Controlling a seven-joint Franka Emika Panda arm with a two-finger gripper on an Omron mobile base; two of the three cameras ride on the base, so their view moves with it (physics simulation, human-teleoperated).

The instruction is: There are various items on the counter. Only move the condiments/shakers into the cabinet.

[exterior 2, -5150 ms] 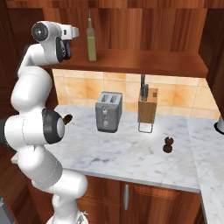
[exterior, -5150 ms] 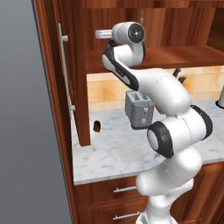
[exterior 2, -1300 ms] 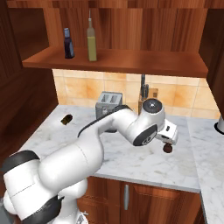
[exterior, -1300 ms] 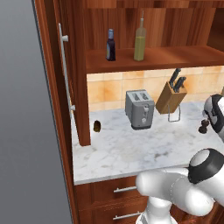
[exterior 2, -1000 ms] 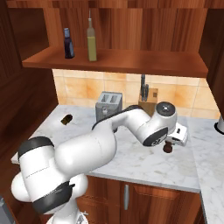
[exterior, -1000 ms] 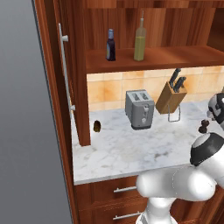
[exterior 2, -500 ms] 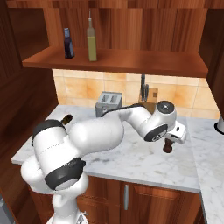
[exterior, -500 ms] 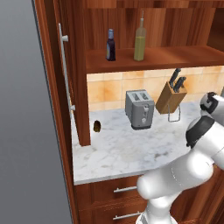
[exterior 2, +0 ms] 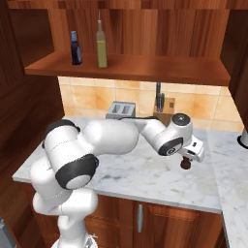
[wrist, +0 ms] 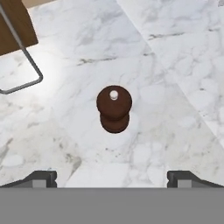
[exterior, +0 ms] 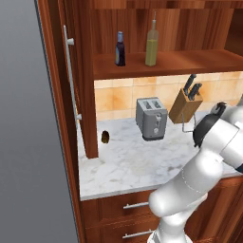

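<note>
Pepper mill point(wrist: 113, 108) upright on tabletop point(wrist: 175, 65), below released pincer point(wrist: 112, 178); cabinet point(exterior 2: 145, 68) shelf holds oil bottle point(exterior 2: 101, 42), dark bottle point(exterior 2: 75, 48).

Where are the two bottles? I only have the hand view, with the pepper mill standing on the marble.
Observer: Both stand on the cabinet shelf: the blue-capped dark bottle left of the oil bottle in the right base view.
Operator: Is the gripper on the mill?
Observer: No. The gripper is open above the pepper mill, apart from it.
Operator: What else is on the counter?
Observer: A toaster, a knife block and a small brown lump by the cabinet wall.
</note>
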